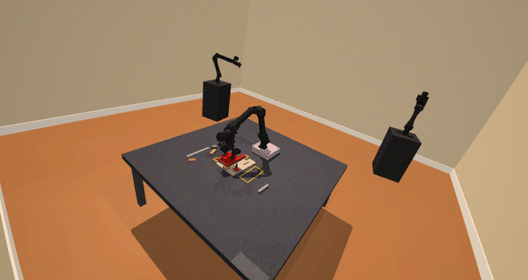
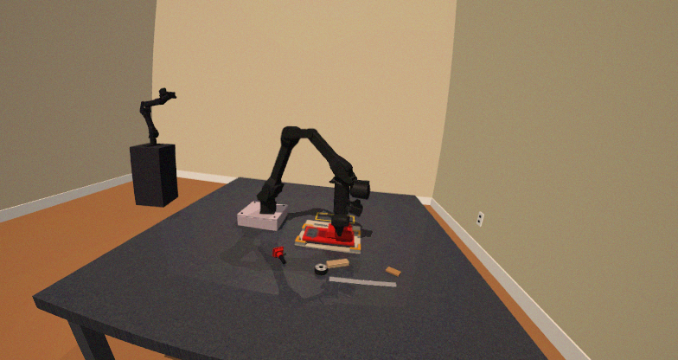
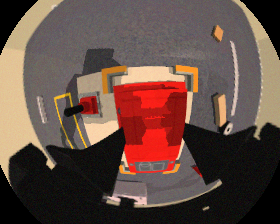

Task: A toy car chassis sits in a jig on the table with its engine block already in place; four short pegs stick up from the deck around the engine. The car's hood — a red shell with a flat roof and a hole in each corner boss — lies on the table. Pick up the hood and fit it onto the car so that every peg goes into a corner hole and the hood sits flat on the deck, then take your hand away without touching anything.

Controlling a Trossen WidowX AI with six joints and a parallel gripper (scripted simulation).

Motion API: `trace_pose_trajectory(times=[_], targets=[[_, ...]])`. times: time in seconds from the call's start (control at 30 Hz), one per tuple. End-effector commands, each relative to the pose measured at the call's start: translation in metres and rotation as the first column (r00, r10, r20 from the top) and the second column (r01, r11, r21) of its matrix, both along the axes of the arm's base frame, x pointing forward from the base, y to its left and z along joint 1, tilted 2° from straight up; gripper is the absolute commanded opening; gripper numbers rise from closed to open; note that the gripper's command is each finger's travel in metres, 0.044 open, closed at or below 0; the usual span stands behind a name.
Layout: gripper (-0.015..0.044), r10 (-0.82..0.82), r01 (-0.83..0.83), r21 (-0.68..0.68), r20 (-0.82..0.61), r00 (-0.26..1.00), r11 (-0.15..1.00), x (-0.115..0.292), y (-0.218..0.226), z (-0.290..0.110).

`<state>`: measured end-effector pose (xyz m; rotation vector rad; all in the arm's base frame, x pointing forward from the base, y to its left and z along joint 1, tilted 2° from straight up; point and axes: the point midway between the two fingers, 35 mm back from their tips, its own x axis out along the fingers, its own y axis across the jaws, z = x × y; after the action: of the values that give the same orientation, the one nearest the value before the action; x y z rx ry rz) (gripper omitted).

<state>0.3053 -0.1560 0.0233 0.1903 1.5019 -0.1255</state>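
Note:
The red hood (image 1: 224, 159) (image 3: 151, 112) is between the fingers of my gripper (image 1: 232, 155) (image 2: 340, 229) (image 3: 153, 127), which is shut on its sides. The hood is over the red chassis in the cream jig (image 1: 248, 163) (image 2: 332, 248) (image 3: 98, 131) with orange corners. In the wrist view the hood looks roughly lined up with the jig. The chassis end with a grey grille (image 3: 151, 166) shows at the bottom of that view. The engine block, pegs and corner holes are hidden. I cannot tell whether the hood is flat on the deck.
A red block with a black stalk (image 3: 89, 105) is on the jig's side, near a yellow outline (image 1: 240, 176). Another red piece (image 2: 278, 252), a black-and-silver ring (image 2: 321, 268), wooden blocks (image 2: 337, 263) (image 2: 393, 271) and a long pale strip (image 2: 361, 281) lie around. The arm's pink base (image 2: 259, 221) is nearby.

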Motion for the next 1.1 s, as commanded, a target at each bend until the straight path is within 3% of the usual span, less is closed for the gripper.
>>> trace_pose_trajectory(times=[0.0, 0.4, 0.93, 1.07], targets=[[0.0000, -0.002, 0.002, -0.001, -0.005, 1.000, 1.000, -0.0006, 0.0001, -0.0037], [0.0000, 0.000, 0.000, 0.000, 0.000, 1.000, 1.000, 0.0000, 0.0002, -0.0034], [0.0420, 0.000, 0.000, 0.001, -0.002, 1.000, 1.000, -0.0003, 0.0004, -0.0045], [0.0440, 0.000, 0.000, 0.001, -0.002, 1.000, 1.000, -0.0003, 0.0004, -0.0045]])
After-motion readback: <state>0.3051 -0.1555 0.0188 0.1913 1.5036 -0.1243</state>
